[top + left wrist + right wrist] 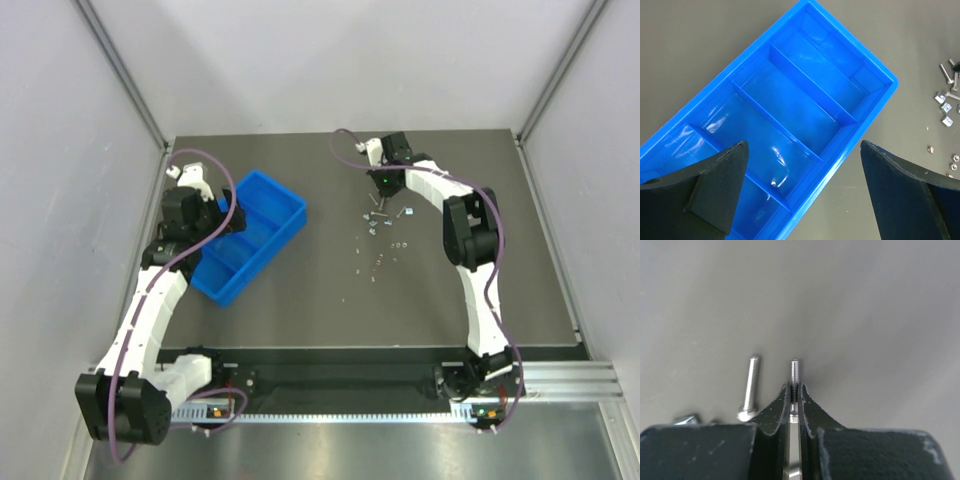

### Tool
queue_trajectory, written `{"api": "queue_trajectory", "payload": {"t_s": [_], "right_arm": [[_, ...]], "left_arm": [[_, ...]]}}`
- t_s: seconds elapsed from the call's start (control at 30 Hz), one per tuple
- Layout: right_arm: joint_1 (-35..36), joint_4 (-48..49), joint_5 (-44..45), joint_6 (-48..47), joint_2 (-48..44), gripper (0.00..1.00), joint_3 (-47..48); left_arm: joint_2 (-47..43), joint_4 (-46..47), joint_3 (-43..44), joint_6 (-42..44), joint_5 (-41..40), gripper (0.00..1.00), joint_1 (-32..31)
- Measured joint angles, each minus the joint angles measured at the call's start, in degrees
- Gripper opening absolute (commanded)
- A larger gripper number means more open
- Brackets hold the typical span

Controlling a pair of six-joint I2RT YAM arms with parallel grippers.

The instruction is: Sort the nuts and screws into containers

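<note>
The blue tray (272, 197) lies left of centre, its compartments (790, 107) showing no parts in the left wrist view. My left gripper (802, 192) is open and empty above the tray's left side. My right gripper (795, 390) is shut on a silver screw (795, 371) whose threaded tip sticks out past the fingertips, at the far end of the scatter (382, 195). A second screw (750, 387) lies flat just left of it. Screws and nuts (380, 235) lie scattered on the dark mat; some show in the left wrist view (947, 97).
The dark mat (330, 320) covers the table between grey side walls. A nut (684, 418) shows at the lower left of the right wrist view. The arm bases and a metal rail (350, 400) run along the near edge.
</note>
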Motion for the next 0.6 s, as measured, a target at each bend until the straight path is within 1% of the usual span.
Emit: {"api": "queue_trajectory", "payload": {"t_s": [0.13,0.33,0.5,0.6], "right_arm": [[0.0,1.07,-0.85,5.81,-2.84,0.0,-4.35],[0.11,4.13,-3.82,16.63,-9.79,0.0,-11.23],[2.51,7.56,-4.5,22.4,-15.3,0.0,-10.62],[7.26,9.81,-4.9,24.79,-16.13,0.0,-6.43]], "left_arm": [[-0.02,0.0,0.0,-0.02,0.0,0.98,0.0],[-0.02,0.0,0.0,-0.04,0.02,0.98,0.0],[-0.02,-0.15,0.0,-0.09,-0.17,0.98,0.0],[-0.04,-0.59,0.0,-0.24,-1.53,0.98,0.0]]}}
